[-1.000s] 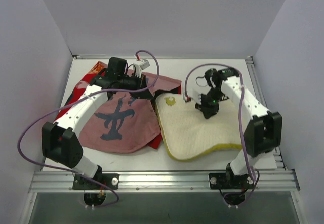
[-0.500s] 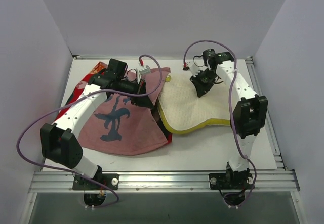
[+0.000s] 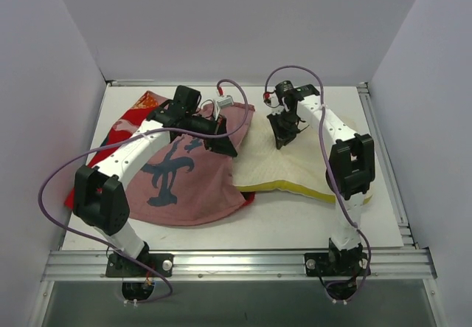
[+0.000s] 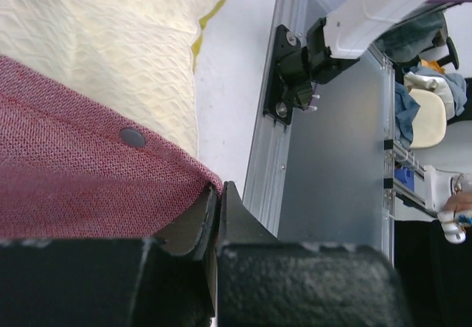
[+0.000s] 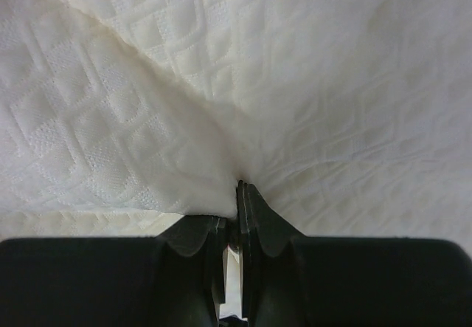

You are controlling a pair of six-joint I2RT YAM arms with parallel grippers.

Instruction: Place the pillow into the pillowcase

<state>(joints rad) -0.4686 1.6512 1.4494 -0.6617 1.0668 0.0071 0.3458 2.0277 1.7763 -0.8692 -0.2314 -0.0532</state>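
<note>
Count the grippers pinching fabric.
2: the left gripper is shut on the pillowcase edge, left of centre; the right gripper is shut on a fold of the pillow, right of centre.

No readable text, brand or number is seen; the dark-blue brush-like marks [image 3: 168, 173] on the dull pink fabric pillowcase [image 3: 199, 198] cannot be deciphered.

I swung the right tool [image 3: 282, 136] from the middle of the pillow [image 3: 302, 168] toward its far left corner, pinching the fabric. That dragged the pillow away from the near edge of the counter [image 3: 295, 224] and bunched it up. My left tool [image 3: 226, 145] carried the pillowcase [image 3: 184, 187] hem rightward until it lapped over the pillow's left side.
</note>
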